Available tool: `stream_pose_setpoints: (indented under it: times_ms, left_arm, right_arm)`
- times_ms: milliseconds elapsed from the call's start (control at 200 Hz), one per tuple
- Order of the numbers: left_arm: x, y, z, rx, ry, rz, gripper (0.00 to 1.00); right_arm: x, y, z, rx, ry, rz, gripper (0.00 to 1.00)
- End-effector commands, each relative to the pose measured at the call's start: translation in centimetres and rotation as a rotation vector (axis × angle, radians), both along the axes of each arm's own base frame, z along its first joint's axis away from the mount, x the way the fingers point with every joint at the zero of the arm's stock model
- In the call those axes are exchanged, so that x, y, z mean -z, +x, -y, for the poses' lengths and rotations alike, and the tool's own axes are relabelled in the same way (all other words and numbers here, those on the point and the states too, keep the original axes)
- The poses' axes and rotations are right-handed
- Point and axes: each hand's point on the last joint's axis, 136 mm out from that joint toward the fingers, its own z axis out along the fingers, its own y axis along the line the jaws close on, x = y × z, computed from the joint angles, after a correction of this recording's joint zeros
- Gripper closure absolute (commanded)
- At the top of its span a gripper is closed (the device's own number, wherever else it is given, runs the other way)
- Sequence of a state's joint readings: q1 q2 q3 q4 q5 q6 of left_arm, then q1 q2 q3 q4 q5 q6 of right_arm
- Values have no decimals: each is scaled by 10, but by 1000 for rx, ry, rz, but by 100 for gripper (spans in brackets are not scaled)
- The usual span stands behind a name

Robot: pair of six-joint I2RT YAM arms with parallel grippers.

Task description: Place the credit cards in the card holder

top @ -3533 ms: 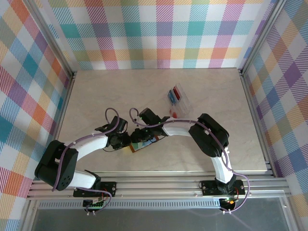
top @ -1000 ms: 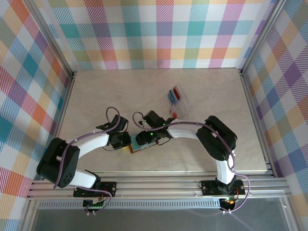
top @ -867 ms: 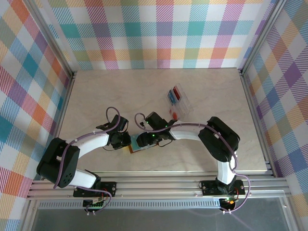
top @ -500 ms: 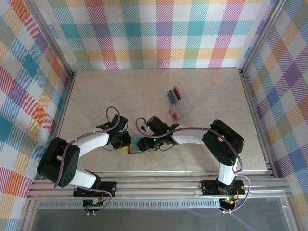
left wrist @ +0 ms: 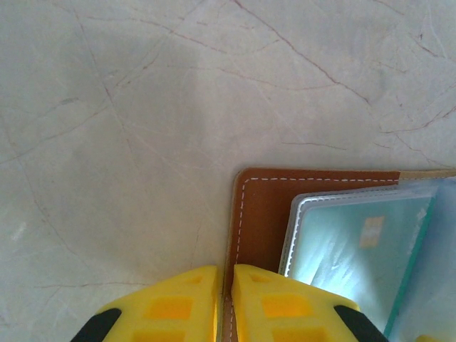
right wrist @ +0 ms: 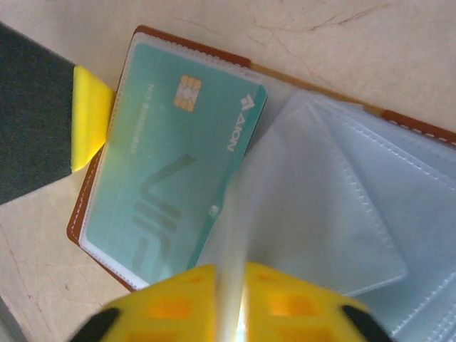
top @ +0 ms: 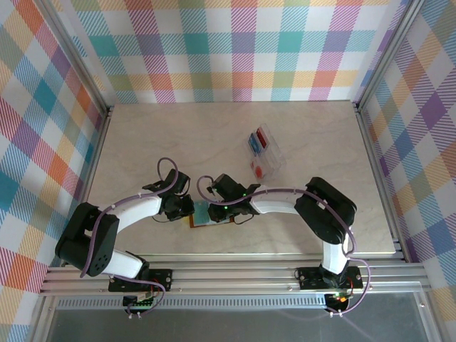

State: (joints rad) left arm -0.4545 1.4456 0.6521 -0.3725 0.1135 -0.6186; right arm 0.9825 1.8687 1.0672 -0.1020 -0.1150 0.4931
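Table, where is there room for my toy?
Bare: the far left, between the back wall and the arms, and the right, between the clear tray and the side wall. Crowded: the middle, where both arms meet at the card holder.

Card holder [left wrist: 260,214]: brown leather, white stitching along the edge. Its clear pockets [right wrist: 335,206] read milky pale blue.
Teal-green card [right wrist: 164,178]: gold chip, white lettering, darker teal logo strokes.
Left pincer [left wrist: 226,281] and right pincer [right wrist: 231,285]: yellow pads, black behind.
Counter [top: 157,135]: beige marble, thin reddish-brown veins.
Tray [top: 279,158]: clear, with red cards [top: 258,169] and a blue card [top: 252,144] inside.
Left arm [top: 135,210] and right arm [top: 285,203]: white shells, black joints, purple cables [top: 165,167].
Walls [top: 235,50]: pastel plaid, orange/teal/purple/blue/yellow on white.
Frame rails [top: 235,274]: silver.
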Motion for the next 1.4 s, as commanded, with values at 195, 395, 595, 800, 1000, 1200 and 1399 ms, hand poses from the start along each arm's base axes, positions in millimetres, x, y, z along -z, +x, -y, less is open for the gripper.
stream_pose_setpoints:
  times_ms: [195,395,595,800,1000,1200,1399]
  left_arm:
    - [23,-20,19,81,-32,-85,85]
    - [8,-18,48,152,-25,-50,85]
    - [10,-18,62,146,-44,-53,84]
    - [14,-17,74,143,-63,-57,85]
    - [18,-19,77,140,-57,-66,85]
    - [20,-20,77,135,-58,-77,85]
    - [20,-13,84,130,-86,-55,86]
  right_arm:
    - [2,11,29,99,-185,106,94]
    - [2,12,48,125,-339,201,88]
    - [-2,11,44,121,-338,241,88]
    - [-18,18,46,135,-341,311,87]
    - [-23,21,38,117,-339,353,89]
    - [-29,13,23,72,-260,354,88]
    - [-46,0,5,18,-90,331,74]
